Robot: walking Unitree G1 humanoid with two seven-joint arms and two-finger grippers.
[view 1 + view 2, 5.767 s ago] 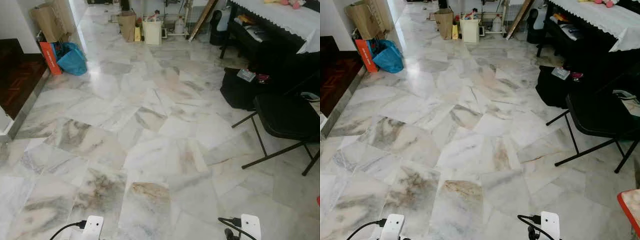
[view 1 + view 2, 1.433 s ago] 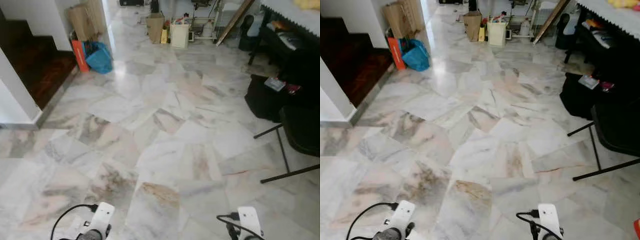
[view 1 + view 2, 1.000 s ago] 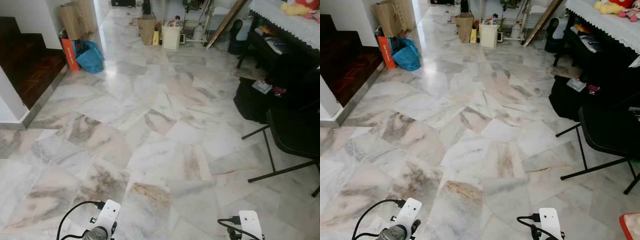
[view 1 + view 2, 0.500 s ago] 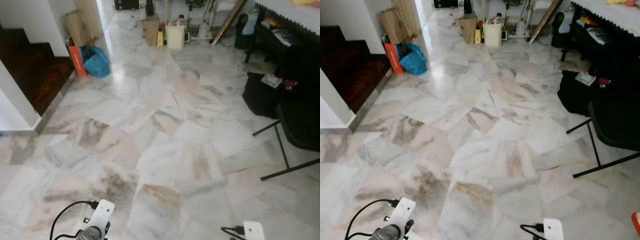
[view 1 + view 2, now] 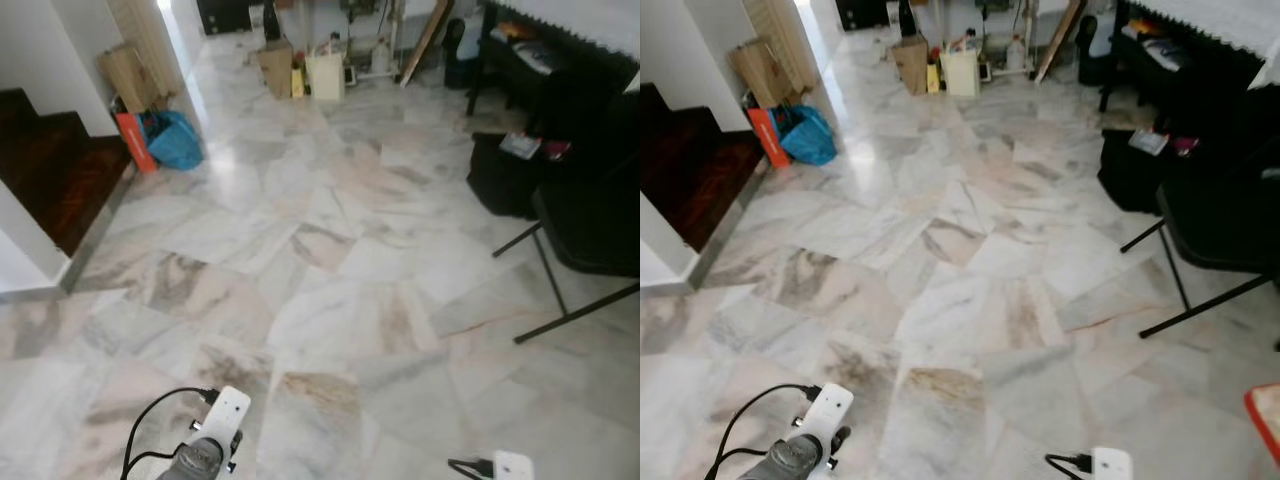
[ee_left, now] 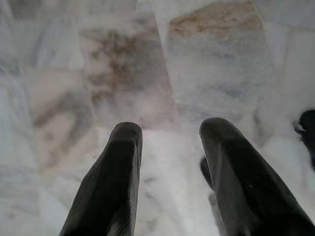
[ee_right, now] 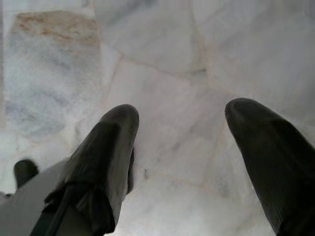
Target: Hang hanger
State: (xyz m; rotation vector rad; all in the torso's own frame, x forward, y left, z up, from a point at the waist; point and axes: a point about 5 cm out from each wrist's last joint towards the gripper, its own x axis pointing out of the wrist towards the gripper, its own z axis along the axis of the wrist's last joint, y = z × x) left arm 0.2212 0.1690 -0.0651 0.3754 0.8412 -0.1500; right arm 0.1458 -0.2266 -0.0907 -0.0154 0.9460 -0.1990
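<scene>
Over the marble floor (image 5: 330, 300) both arms hang low in front of me. My left gripper (image 6: 172, 130) is open, its two black fingers (image 6: 110, 182) spread with bare floor between them. My right gripper (image 7: 183, 112) is open too, wider, with nothing between its fingers (image 7: 106, 152). In the left eye view the left wrist (image 5: 212, 448) and the right wrist (image 5: 511, 467) poke in at the bottom edge, each with a black cable.
A black folding chair (image 5: 590, 230) and a black bag (image 5: 505, 175) stand to the right, below a dark table. Dark wooden stairs (image 5: 50, 170) lie left, with a blue bag (image 5: 175, 140) and cardboard beside them. Boxes and a white bin (image 5: 325, 75) sit far ahead.
The whole view has swung and shifted as I walk. My left wrist shows a little higher in the picture and my right wrist a little lower.
</scene>
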